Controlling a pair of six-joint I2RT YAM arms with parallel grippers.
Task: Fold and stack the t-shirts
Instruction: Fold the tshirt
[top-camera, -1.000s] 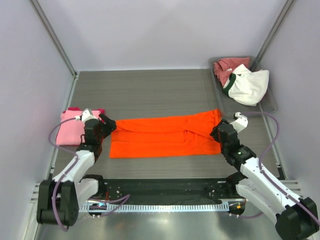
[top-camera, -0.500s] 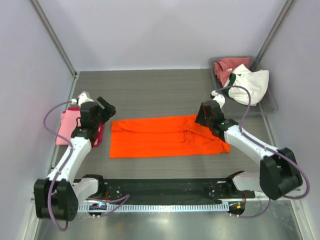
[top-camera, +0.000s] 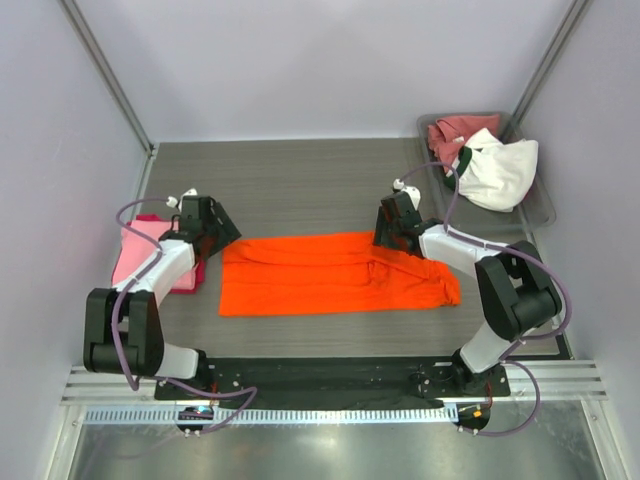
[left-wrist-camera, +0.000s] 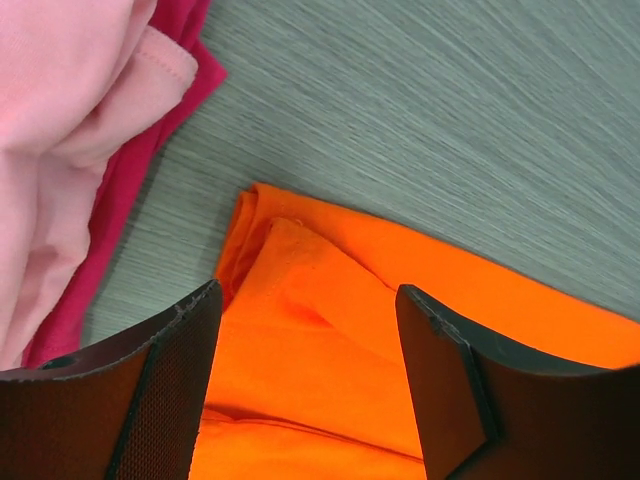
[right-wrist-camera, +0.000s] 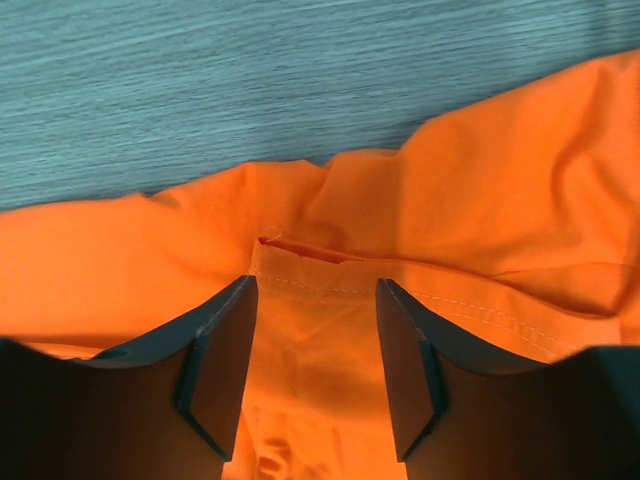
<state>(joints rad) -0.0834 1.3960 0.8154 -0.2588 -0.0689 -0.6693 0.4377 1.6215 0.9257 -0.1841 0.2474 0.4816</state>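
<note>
Your orange t-shirt (top-camera: 330, 275) lies folded into a long strip in the middle of the table (top-camera: 300, 180). At its far left corner the left gripper (left-wrist-camera: 308, 292) hangs with jaws apart, holding nothing. The right gripper (right-wrist-camera: 315, 283) is spread the same way over a fold on the far edge, perhaps brushing the cloth. To the left, a pink t-shirt (top-camera: 140, 255) lies on a magenta t-shirt (left-wrist-camera: 207, 75). The far-right tray (top-camera: 540, 210) holds a rose-red t-shirt (top-camera: 448, 135) and a white t-shirt (top-camera: 500, 172).

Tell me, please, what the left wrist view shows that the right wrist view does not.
Left wrist only: a light pink t-shirt lying on a magenta t-shirt, beside the orange t-shirt's corner. Right wrist only: a stitched hem across the orange cloth. Both: the orange t-shirt on the grey table, framed by that arm's open claw, the left claw and the right claw.
</note>
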